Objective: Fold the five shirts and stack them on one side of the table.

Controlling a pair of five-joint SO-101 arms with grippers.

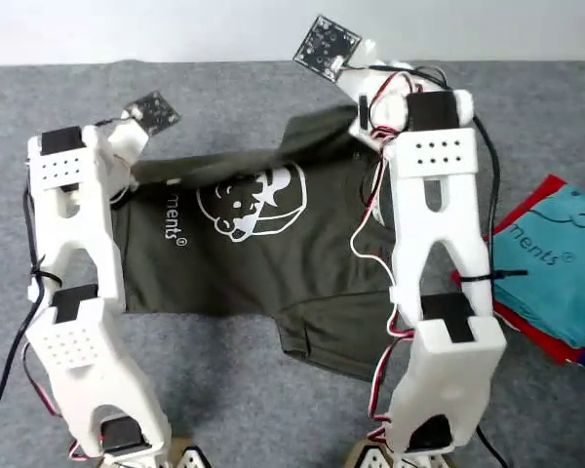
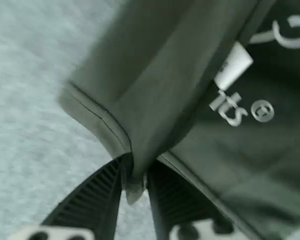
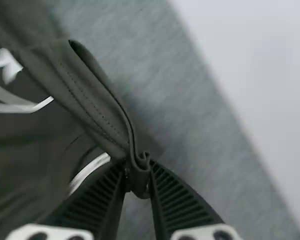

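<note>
Fold in progress: left gripper (image 2: 135,182) and right gripper (image 3: 137,187) each pinch a hemmed edge of the olive T-shirt (image 1: 273,263) spread between them, folded stack (image 1: 551,268) outboard of the right arm (image 1: 439,244); next, both likely carry the edge across together, keeping it taut

This looks like a robotics lab bench, not a home. 2 white plastic arms, the left arm (image 1: 78,224) and the right arm (image 1: 458,244), show bare servo motors and loose red, white and black wires (image 1: 355,244), and stand on a table (image 1: 224,390) covered in grey felt (an olive shirt (image 1: 273,273) and a folded stack (image 1: 556,263) lie on it). Behind runs a plain pale wall (image 1: 175,29).
</note>
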